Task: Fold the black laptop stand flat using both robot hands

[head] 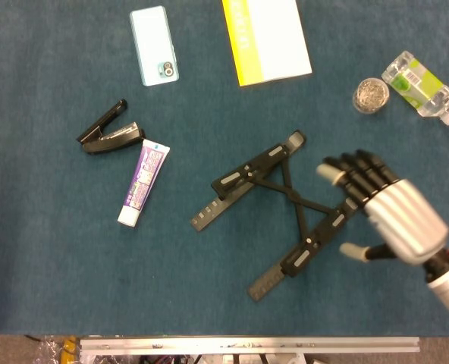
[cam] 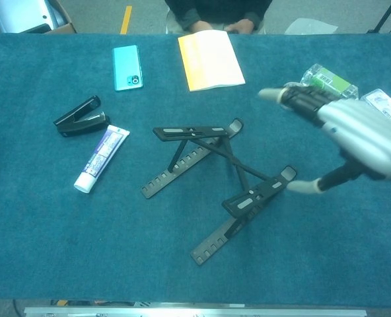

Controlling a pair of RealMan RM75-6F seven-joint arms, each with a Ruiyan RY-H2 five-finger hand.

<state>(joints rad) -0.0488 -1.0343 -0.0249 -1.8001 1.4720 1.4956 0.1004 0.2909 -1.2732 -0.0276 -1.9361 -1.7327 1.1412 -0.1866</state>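
The black laptop stand stands unfolded in the middle of the blue table, its two notched rails spread apart and joined by crossed struts. My right hand hovers just right of the stand's right rail, fingers spread and thumb out, holding nothing. In the head view its fingers overlap the far end of that rail. My left hand is in neither view.
A black stapler and a toothpaste tube lie left of the stand. A light-blue phone and a yellow-white booklet lie at the far side. A jar of clips, a plastic bottle sit far right.
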